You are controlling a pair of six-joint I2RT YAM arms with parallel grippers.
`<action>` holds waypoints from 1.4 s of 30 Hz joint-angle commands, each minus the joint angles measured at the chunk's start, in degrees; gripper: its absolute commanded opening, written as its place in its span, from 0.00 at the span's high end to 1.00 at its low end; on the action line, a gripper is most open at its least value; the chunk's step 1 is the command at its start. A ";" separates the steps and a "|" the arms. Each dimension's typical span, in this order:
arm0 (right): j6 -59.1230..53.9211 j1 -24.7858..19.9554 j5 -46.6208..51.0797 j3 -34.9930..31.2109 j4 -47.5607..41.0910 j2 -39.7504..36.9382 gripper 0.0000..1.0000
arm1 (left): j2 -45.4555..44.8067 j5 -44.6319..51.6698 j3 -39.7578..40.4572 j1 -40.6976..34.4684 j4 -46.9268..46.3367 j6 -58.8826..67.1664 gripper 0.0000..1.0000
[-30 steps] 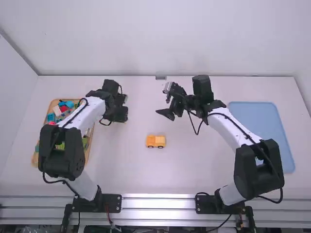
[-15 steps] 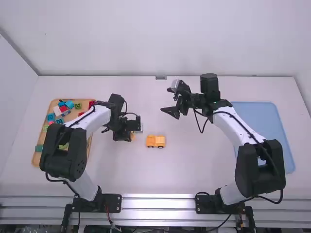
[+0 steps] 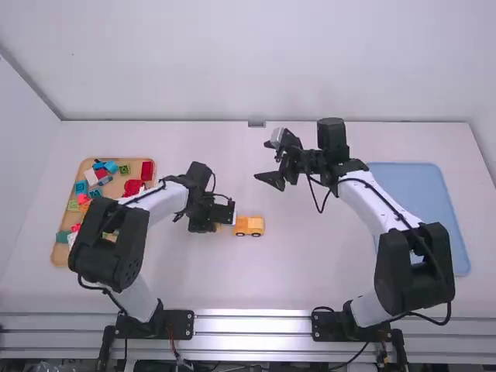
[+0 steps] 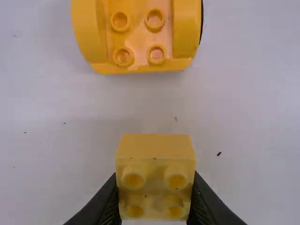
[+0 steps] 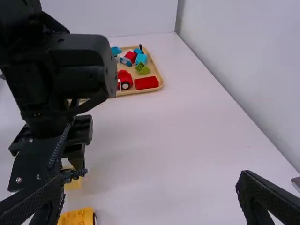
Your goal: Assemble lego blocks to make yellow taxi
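My left gripper point(image 3: 220, 227) is just left of the yellow taxi base point(image 3: 249, 225) on the table. In the left wrist view, the left gripper point(image 4: 153, 201) is shut on a yellow block point(image 4: 155, 147) whose studs face the camera, and a gap separates it from the studded taxi base point(image 4: 138, 35). My right gripper point(image 3: 263, 180) is held over the table, behind and right of the base. In the right wrist view, the right gripper point(image 5: 150, 199) has its fingers wide apart; the yellow block point(image 5: 73, 181) shows beneath the left gripper, near the taxi base point(image 5: 78, 217).
A wooden tray point(image 3: 152, 194) of red, blue, green and other blocks lies at the left, partly under the left arm. A blue tray point(image 3: 418, 186) lies at the right, partly behind the right arm. A wall rises along the table's far edge.
The left gripper has come from the wooden tray's side rightward and nearer the camera, to beside the taxi base. The right gripper has shifted slightly; the base has stayed put.
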 commanded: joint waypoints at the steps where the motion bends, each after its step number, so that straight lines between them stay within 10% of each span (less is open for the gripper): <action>1: 0.02 0.24 -1.16 1.44 0.09 -0.15 0.02 | 1.46 0.39 -0.28 -0.09 0.72 -0.37 0.97; 9: -0.02 0.26 0.63 1.44 -0.57 -0.15 0.02 | 4.26 -0.13 0.44 -0.09 2.25 -5.07 0.95; 12: -0.02 0.11 1.81 1.44 -0.96 -0.15 0.02 | 4.26 0.15 0.44 -0.09 2.58 -5.25 0.59; 14: 0.00 0.11 1.77 1.44 -1.05 -0.15 0.02 | 4.26 0.24 0.44 -0.09 2.93 -5.35 0.01; 42: -4.35 -0.63 1.79 1.40 -4.52 -0.15 0.02 | -6.05 23.12 -3.28 10.67 7.50 -12.98 0.01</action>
